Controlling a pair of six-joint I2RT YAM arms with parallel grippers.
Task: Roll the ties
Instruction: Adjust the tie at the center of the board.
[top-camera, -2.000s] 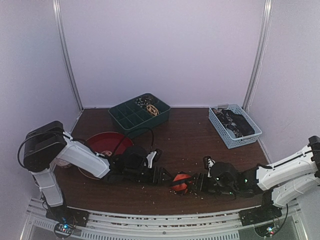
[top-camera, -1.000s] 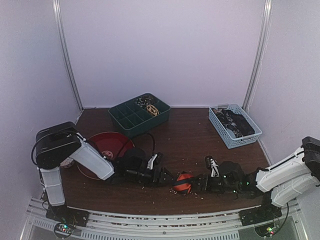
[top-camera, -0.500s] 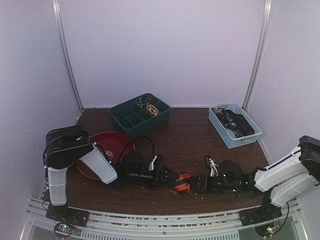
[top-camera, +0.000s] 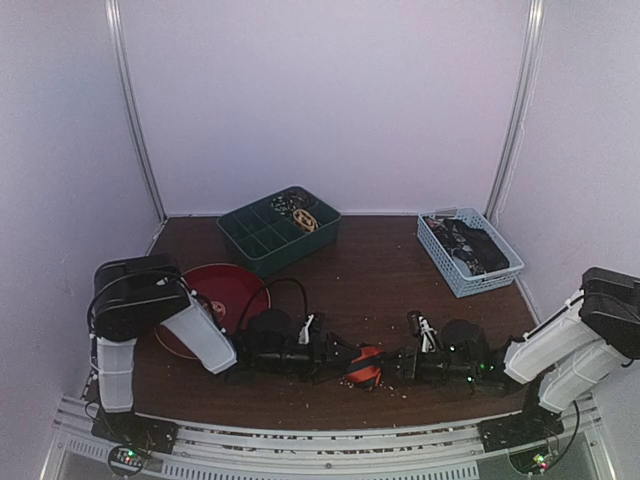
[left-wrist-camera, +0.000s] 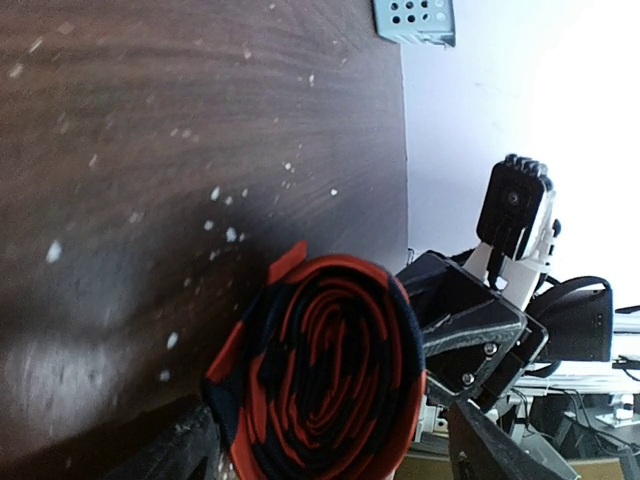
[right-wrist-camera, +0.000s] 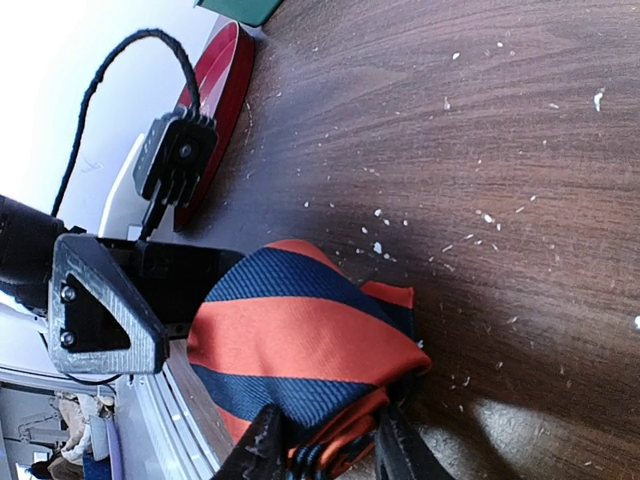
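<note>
A tie, striped orange-red and dark blue, lies rolled into a coil near the table's front edge, between both grippers. My right gripper is shut on the coil's lower edge, pinching the layers; it reaches in from the right. My left gripper comes from the left with its jaws wide on either side of the coil, seen end-on, and a gap shows at the right finger. More ties, small coils, sit in the green tray; dark ones lie in the blue basket.
A green compartment tray stands at the back centre-left, a blue basket at the back right, and a red bowl on the left behind my left arm. Pale crumbs are scattered over the dark wooden table.
My left arm has slid right along the table until its jaws straddle the coil. The right gripper has kept its hold on the tie; its shoulder end has shifted left.
</note>
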